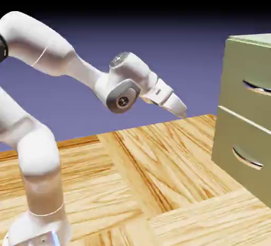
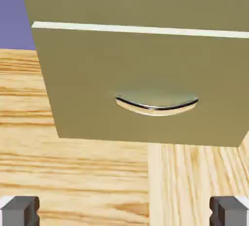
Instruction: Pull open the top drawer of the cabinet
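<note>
Setting: rendered simulation test scene, not lived-in room. Evidence: plain blue-violet backdrop [image 1: 159, 44] fading to black at top, no walls or windows; light wooden plank tabletop [image 1: 159, 187] with bold, repeating grain as only floor surface; glossy white jointed robot arm [image 1: 47, 49] rising at exterior view's left; boxy olive-green two-drawer cabinet [image 1: 233, 81] with curved silver bar handles, flat uniform colour, standing on table at right. Hand view: same wood grain, same flat green fronts.

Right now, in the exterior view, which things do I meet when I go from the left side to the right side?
Robot arm → gripper, jaws open → cabinet, with the top drawer above the lower drawer.
</note>
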